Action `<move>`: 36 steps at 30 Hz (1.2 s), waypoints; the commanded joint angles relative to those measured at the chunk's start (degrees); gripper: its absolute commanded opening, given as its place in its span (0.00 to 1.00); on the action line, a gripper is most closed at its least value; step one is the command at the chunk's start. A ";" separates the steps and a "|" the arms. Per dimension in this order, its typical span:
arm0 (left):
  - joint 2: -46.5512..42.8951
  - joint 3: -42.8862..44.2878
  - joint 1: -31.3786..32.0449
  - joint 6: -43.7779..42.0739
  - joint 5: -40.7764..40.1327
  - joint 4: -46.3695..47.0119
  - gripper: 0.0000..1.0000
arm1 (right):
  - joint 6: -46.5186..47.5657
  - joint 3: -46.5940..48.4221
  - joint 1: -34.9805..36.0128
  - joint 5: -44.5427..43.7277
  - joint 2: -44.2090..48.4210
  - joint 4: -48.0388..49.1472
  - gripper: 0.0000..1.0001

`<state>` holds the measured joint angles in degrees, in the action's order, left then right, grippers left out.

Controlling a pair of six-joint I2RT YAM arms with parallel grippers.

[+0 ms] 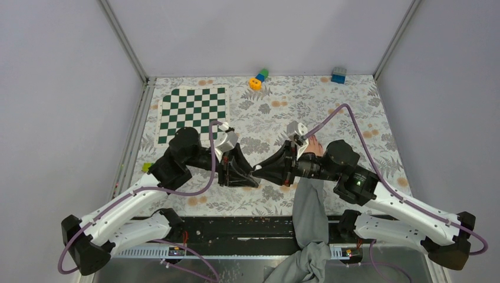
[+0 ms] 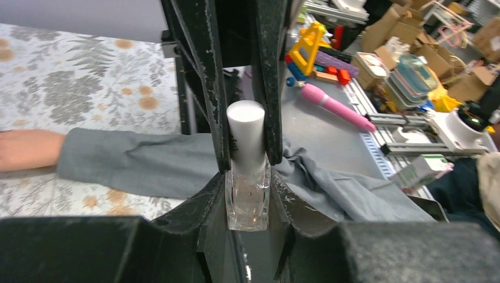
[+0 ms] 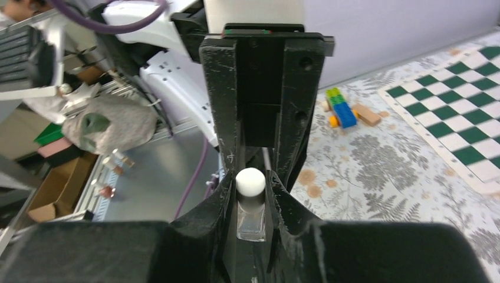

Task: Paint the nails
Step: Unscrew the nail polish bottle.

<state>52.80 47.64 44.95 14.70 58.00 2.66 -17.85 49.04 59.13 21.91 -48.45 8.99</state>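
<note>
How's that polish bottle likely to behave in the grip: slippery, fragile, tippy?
The polish bottle looks like clear glass: probably rigid, slick, and breakable if dropped. Its smooth round white cap may slip or twist. Small and tall, it likely tips easily when set down.

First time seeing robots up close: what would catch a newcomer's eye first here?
Mid-table, the left end effector and right end effector meet tip to tip, both clamped on one small clear bottle with a white cap. A bare human hand in a grey sleeve lies on the flowered tablecloth under the right arm.
</note>
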 commanded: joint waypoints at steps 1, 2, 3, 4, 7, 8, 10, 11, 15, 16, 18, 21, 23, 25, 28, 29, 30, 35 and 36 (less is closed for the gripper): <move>0.29 1.73 0.49 0.30 3.73 6.12 0.00 | -2.48 1.01 0.89 14.01 -1.07 10.61 0.00; 0.36 1.86 0.45 0.45 4.35 6.20 0.00 | -2.76 1.06 0.85 14.77 -1.24 11.14 0.00; 0.46 1.95 0.47 0.64 4.84 6.28 0.00 | -3.01 1.06 0.89 15.67 -1.33 11.66 0.00; 0.56 1.93 0.48 0.86 5.29 6.42 0.00 | -3.40 1.13 0.89 16.54 -1.45 12.26 0.00; 0.65 1.79 0.44 1.71 6.08 7.49 0.00 | -4.71 1.43 0.83 18.70 -1.94 13.83 0.00; 0.64 1.78 0.48 1.81 6.09 7.61 0.00 | -4.94 1.56 0.89 19.08 -2.06 14.01 0.00; 0.56 1.75 0.45 1.76 5.95 7.65 0.00 | -5.03 1.71 0.90 18.75 -2.10 13.85 0.00; 0.48 1.68 0.44 1.67 5.88 7.61 0.00 | -5.04 1.68 0.86 18.11 -1.97 13.55 0.00; -0.46 1.60 0.49 -0.73 2.56 5.33 0.00 | -4.14 0.58 0.85 10.04 -0.57 11.27 0.50; -0.71 1.74 0.53 -1.37 1.38 4.38 0.00 | -3.67 0.28 0.82 7.23 -0.03 10.22 0.62; -1.37 1.76 0.45 -3.16 -2.40 2.36 0.00 | -2.98 -0.45 0.81 1.76 1.20 8.29 0.78; -2.19 1.85 0.47 -5.70 -8.97 -0.63 0.00 | -2.04 -1.29 0.81 -7.30 3.15 5.22 0.85; -2.39 2.01 0.48 -7.01 -12.36 -2.31 0.00 | -1.79 -1.00 0.81 -13.23 3.87 2.53 0.87; -2.49 2.00 0.49 -7.25 -15.72 -2.56 0.00 | -2.31 -0.36 0.87 -18.79 3.99 -0.34 0.87; -2.29 2.44 0.49 -7.73 -18.50 -4.73 0.00 | -2.95 -0.59 0.79 -22.33 4.02 -1.30 0.86; -2.31 2.56 0.49 -7.87 -19.06 -5.08 0.00 | -3.65 -0.98 0.80 -23.77 4.06 -0.76 0.86; -2.37 2.67 0.53 -8.12 -19.57 -5.32 0.00 | -3.95 -1.45 0.82 -23.88 4.05 0.17 0.86; -2.60 1.95 0.48 -8.96 -24.10 -5.38 0.00 | -6.32 -1.83 0.81 -23.85 2.82 2.42 0.80; -2.41 1.86 0.49 -9.05 -25.12 -5.57 0.00 | -7.16 -1.52 0.81 -24.16 2.30 2.18 0.78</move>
<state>51.42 47.66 45.58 7.40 39.05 -4.27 -22.20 47.00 59.64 1.17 -45.08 8.58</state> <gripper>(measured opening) 0.264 0.807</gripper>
